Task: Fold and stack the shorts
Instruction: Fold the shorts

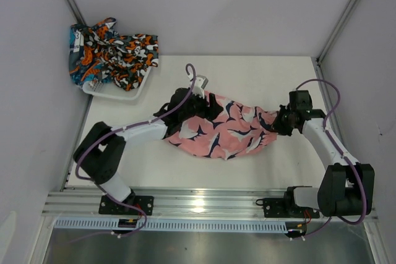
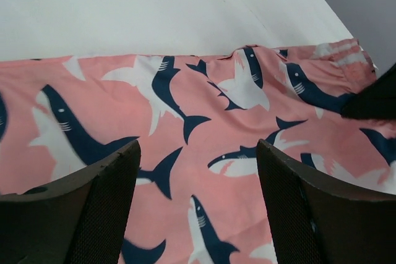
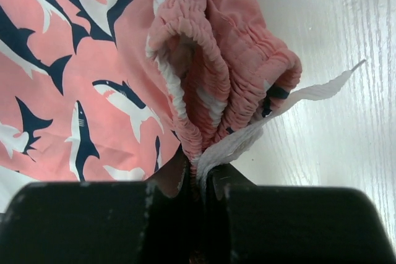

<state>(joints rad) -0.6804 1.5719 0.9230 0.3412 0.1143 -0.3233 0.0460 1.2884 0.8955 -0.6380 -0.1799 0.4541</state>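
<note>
The pink shorts (image 1: 223,134) with navy and white sharks lie spread across the middle of the table. My right gripper (image 1: 279,122) is shut on their elastic waistband (image 3: 204,100) and white drawstring (image 3: 297,100) at the right end. My left gripper (image 1: 207,104) is open above the left part of the pink shorts (image 2: 204,128), jaws wide apart with nothing between them. The black shorts with orange-white blotches (image 1: 130,54) and the teal-navy shorts (image 1: 83,54) lie crumpled in the basket at the far left.
A white mesh basket (image 1: 133,93) stands at the far left corner of the table. Grey walls enclose the table (image 1: 260,78) at left, back and right. A metal rail (image 1: 204,205) runs along the near edge.
</note>
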